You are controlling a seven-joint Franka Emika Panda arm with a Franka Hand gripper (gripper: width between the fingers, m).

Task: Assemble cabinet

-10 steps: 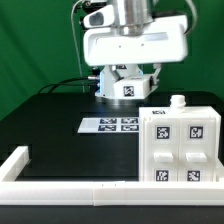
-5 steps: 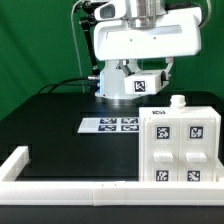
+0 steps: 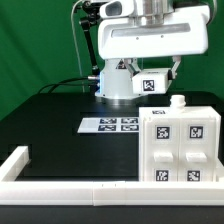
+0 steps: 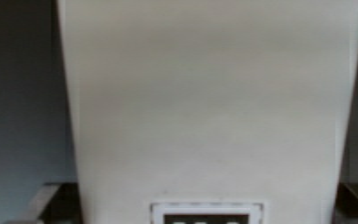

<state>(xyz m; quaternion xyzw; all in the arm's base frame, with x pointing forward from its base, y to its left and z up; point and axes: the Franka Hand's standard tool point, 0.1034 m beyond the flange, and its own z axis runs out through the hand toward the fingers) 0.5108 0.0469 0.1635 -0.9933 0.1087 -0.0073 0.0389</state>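
The cabinet (image 3: 180,145) stands on the black table at the exterior view's lower right, a white box with four tagged fronts and a small white knob (image 3: 178,101) on top. My gripper (image 3: 151,72) is high above the table, up and to the left of the cabinet, and is in plain view, shut on a small white block. A tag (image 3: 153,85) shows on the block. In the wrist view the block (image 4: 202,100) fills the picture, tag (image 4: 208,213) near the gripper (image 4: 202,205), with dark fingers (image 4: 51,200) at its sides.
The marker board (image 3: 110,125) lies flat on the table's middle. The long low white border rail (image 3: 60,186) runs along the front edge and turns up at the left. The arm's white base (image 3: 115,86) stands behind, before a green backdrop.
The gripper has carried the white block upward and toward the exterior view's right. The cabinet and the marker board have not moved.
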